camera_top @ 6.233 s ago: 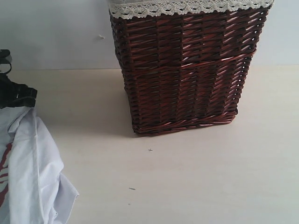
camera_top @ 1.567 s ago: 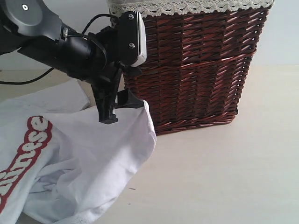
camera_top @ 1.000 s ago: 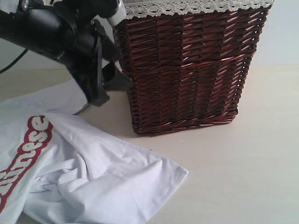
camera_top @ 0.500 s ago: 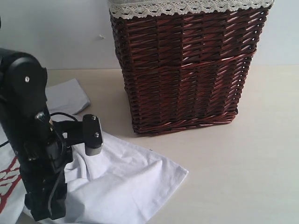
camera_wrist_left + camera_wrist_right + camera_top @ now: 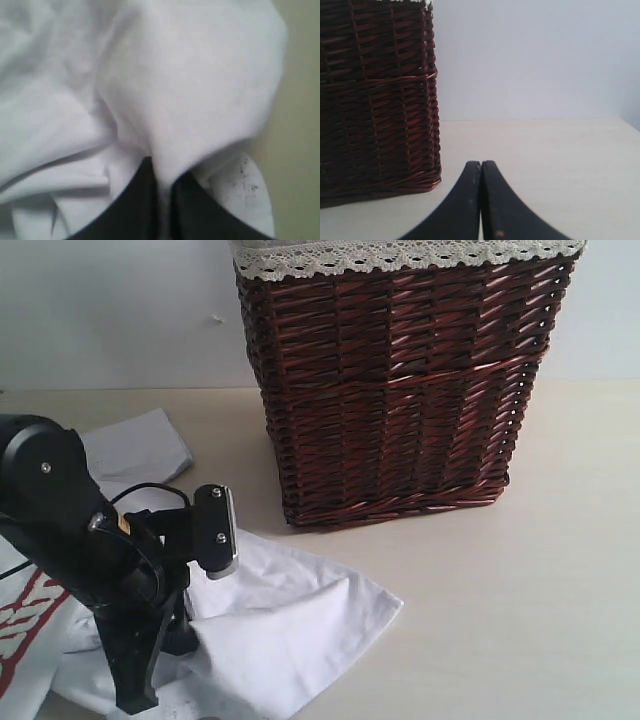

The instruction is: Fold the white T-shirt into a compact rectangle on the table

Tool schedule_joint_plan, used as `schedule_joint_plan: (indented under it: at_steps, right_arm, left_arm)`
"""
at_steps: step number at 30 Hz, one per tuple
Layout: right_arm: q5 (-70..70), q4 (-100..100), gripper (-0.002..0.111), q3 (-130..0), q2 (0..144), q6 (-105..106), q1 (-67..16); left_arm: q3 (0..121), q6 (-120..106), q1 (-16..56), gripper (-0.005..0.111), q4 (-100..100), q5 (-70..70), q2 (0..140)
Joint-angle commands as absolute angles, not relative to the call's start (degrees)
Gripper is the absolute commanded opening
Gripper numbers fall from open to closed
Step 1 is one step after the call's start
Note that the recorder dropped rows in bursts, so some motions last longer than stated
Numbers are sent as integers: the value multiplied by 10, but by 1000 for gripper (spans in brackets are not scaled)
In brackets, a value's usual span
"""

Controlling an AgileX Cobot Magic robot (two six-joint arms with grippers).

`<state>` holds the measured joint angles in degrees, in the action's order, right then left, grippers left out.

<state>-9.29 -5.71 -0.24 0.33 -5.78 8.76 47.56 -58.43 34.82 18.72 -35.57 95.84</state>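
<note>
The table [image 5: 520, 620] bears the basket [image 5: 400, 390]; the shirt [image 5: 290, 630] lies crumpled on the table at the exterior view's lower left, near the basket but apart; the left gripper [image 5: 161, 175] pinches a shirt fold; the right gripper [image 5: 480, 167], fingers pressed together and empty, hangs near the basket.

Lettering on the white T-shirt [image 5: 290, 630] runs off the edge — basket [image 5: 400, 390] top cropped.

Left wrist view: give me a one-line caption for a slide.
Left pincer shut on a raised fold of the white T-shirt, with the pale table showing beside it.
</note>
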Motion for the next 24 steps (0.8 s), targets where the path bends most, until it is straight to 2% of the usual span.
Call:
schedule_joint_plan:
  at_steps: [1, 13, 15, 20, 22, 24]
  right_arm:
    - [-88, -55, 0, 0, 0, -58, 90]
    - [-88, -55, 0, 0, 0, -58, 90]
    - [-88, -55, 0, 0, 0, -58, 90]
    - [-88, -55, 0, 0, 0, -58, 90]
    - [-88, -55, 0, 0, 0, -58, 90]
    - [-88, -55, 0, 0, 0, -58, 90]
  left_arm:
    - [485, -617, 349, 1, 248, -323, 958]
    - [651, -603, 332, 3, 289, -380, 899]
    - [652, -590, 327, 12, 275, -380, 908]
    - [633, -475, 319, 53, 190, -364, 952]
    - [627, -458, 319, 63, 190, -375, 965]
    - [626, -446, 319, 65, 194, -397, 971]
